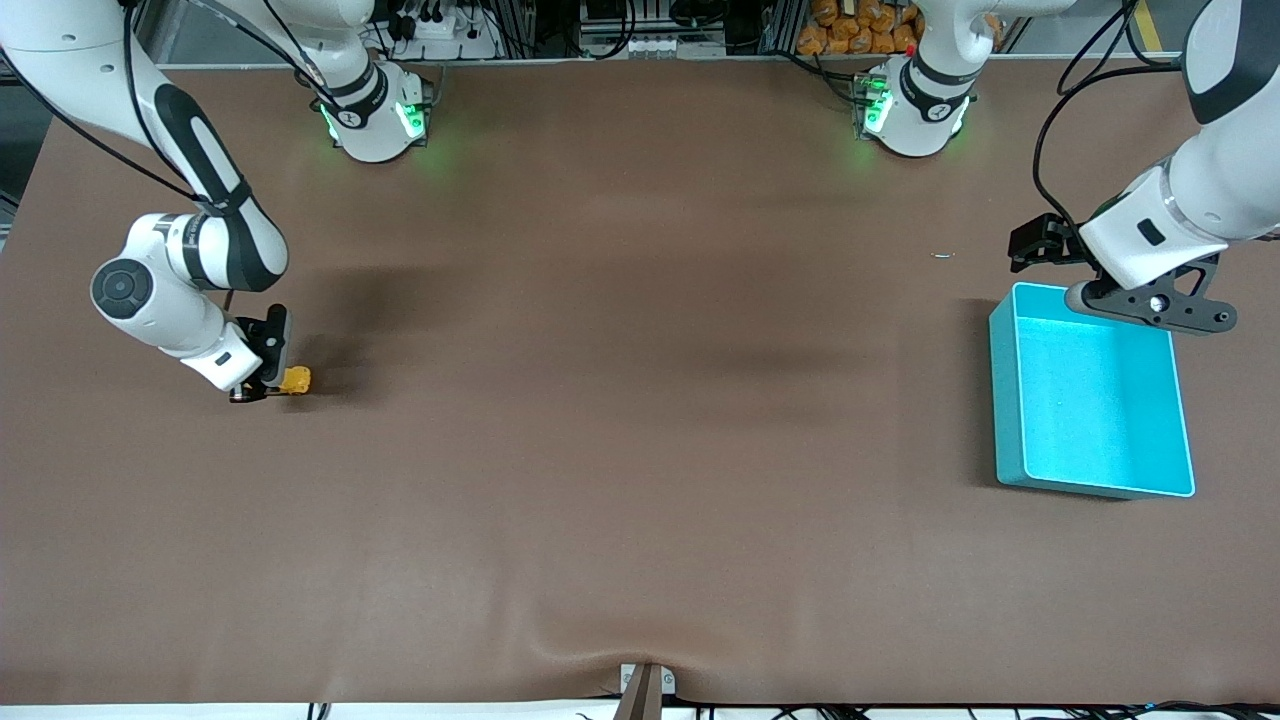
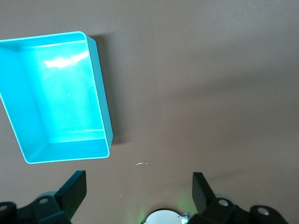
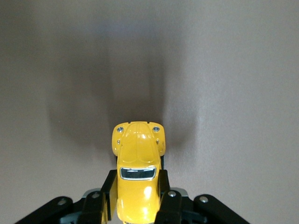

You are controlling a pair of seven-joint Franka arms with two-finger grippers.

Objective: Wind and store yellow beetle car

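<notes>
- Brown mat (image 1: 640, 420) is covering the whole tabletop, wrinkling slightly at the edge nearest the front camera.
- Soft dark shadows are lying across the mat's middle.
- Green glow is spilling onto the mat along its farthest edge, in two spots.
- Cables and power strips (image 1: 440, 25) are running along the top strip.
- A pile of orange items (image 1: 860, 28) is sitting there too, unclear what.
- A small metal bracket (image 1: 646, 682) is clamping the near edge.

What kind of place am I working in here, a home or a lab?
Most likely a robotics lab: two arms bolted to a brown-covered table, cables and equipment racks along its edge. The right pincer grips the car; the left pincer hangs open beside the bin.
</notes>
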